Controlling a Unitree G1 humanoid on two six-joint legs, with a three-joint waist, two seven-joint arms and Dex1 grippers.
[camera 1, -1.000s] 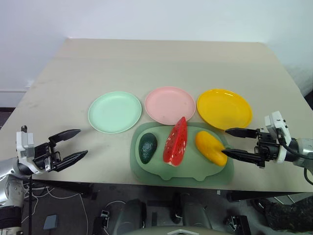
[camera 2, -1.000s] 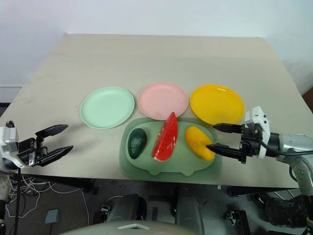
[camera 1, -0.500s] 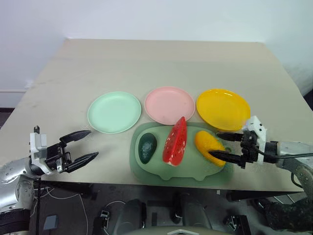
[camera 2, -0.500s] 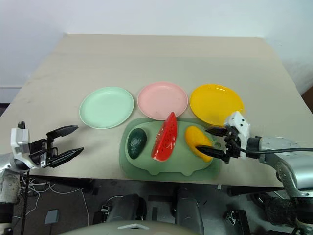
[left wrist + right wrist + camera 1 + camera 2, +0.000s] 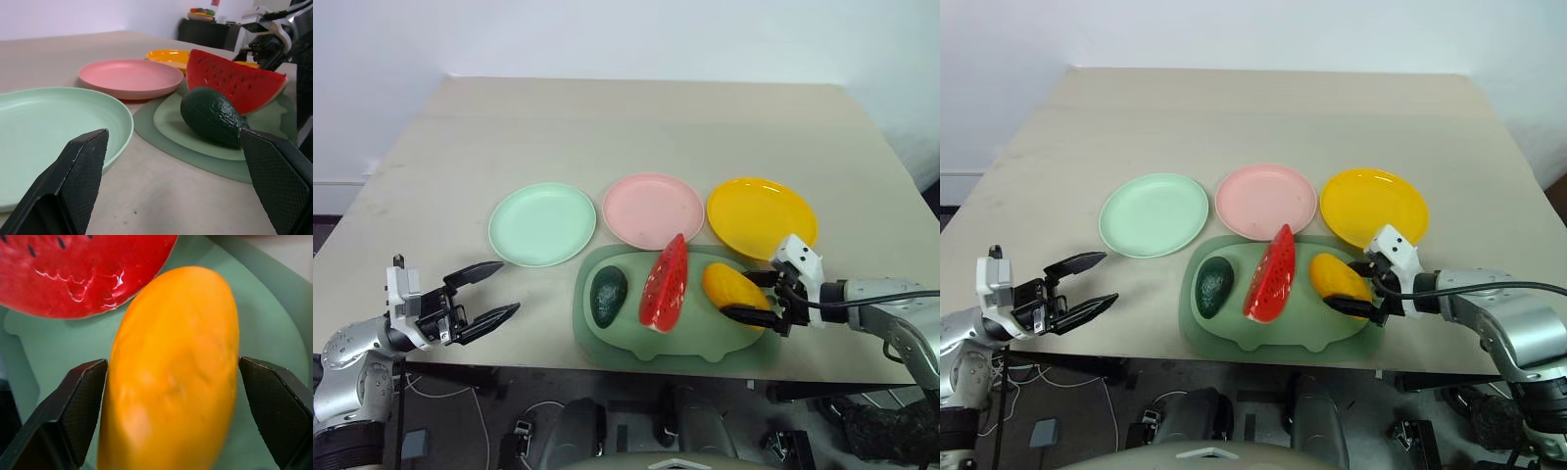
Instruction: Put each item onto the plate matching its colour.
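Observation:
On the pale green board (image 5: 677, 340) lie a dark green avocado (image 5: 609, 294), a red watermelon wedge (image 5: 666, 284) and a yellow-orange mango (image 5: 729, 285). Behind the board, in a row, are a mint plate (image 5: 542, 223), a pink plate (image 5: 653, 210) and a yellow plate (image 5: 762, 216), all bare. My right gripper (image 5: 736, 296) is open and tilted down over the mango (image 5: 176, 367), one finger on each side of it. My left gripper (image 5: 507, 287) is open over the table's front left, pointing level toward the avocado (image 5: 212, 115).
The board's front edge lies close to the table's near edge (image 5: 548, 364). Bare tabletop (image 5: 636, 127) stretches behind the plates. In the left wrist view, dark furniture (image 5: 205, 34) stands in the far background beyond the table.
My right gripper has dropped and moved left, from beside the board to straddling the mango. My left gripper has shifted a little right toward the board. Both stayed open.

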